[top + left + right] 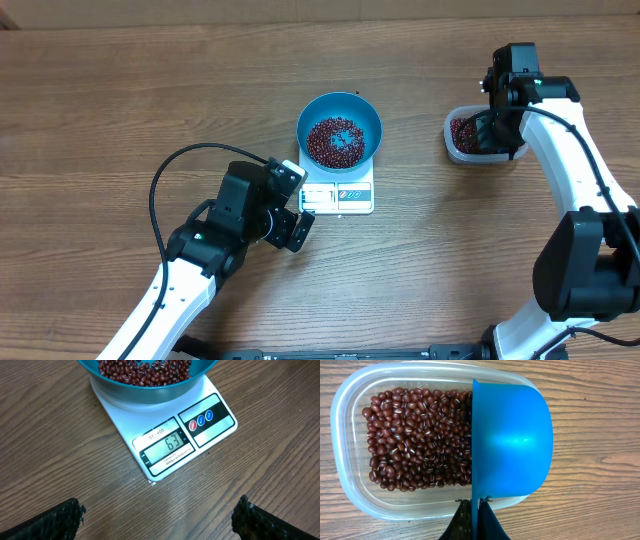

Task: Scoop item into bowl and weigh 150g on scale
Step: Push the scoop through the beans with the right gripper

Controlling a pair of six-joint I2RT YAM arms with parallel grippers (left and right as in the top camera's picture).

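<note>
Bowl (150, 391): cropped above | scoop (512, 442): hides some beans (415, 440)

Right hand (474, 512) pinching blue scoop (512, 445), mouth toward beans (415, 445), clear tub (340, 425)

One bowl (340, 103), one scale (338, 196), one tub (346, 460), one scoop (512, 445); two claws, the left claw (157, 517) and the right claw (475, 512); beans (415, 440) beyond counting, in two lots

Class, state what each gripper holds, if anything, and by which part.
Right gripper pinches the blue scoop by its handle; left gripper is open, holding nothing.
</note>
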